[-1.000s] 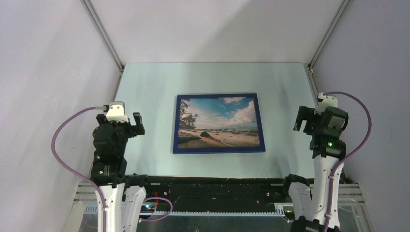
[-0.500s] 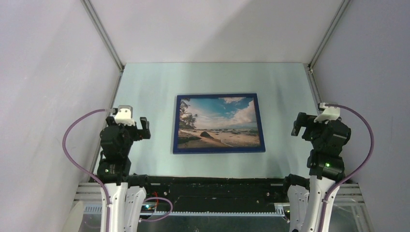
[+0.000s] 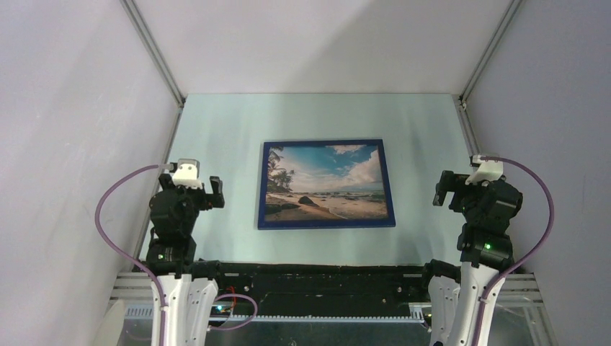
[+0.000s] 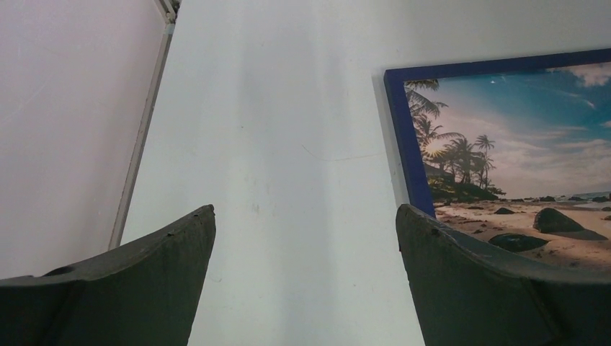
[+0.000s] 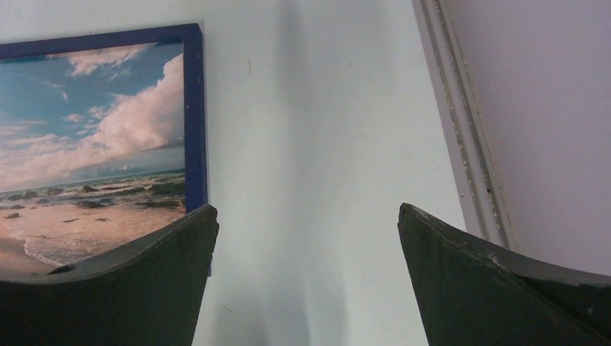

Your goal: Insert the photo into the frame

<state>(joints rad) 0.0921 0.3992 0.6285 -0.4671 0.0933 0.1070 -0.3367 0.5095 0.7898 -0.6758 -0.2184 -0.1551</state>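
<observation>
The photo (image 3: pixel 326 182), a beach print with blue sky, clouds and palms, lies flat inside the frame (image 3: pixel 262 186), whose dark blue face is up, at the middle of the table. In the left wrist view the frame's left rail (image 4: pixel 403 137) and the photo (image 4: pixel 519 151) show at the right. In the right wrist view the frame's right rail (image 5: pixel 193 122) and the photo (image 5: pixel 94 137) show at the left. My left gripper (image 3: pixel 205 189) is open and empty, left of the frame. My right gripper (image 3: pixel 445 186) is open and empty, right of the frame.
The pale table (image 3: pixel 324 115) is closed in by white walls with metal corner posts (image 3: pixel 155 50). A metal rail (image 5: pixel 461 137) runs along the table's right edge, another (image 4: pixel 140 144) along the left. A black bar (image 3: pixel 317 277) crosses the near edge.
Both arms have drawn back toward the near edge, the left one lowering and the right one rising a little. The photo and frame have not moved.
</observation>
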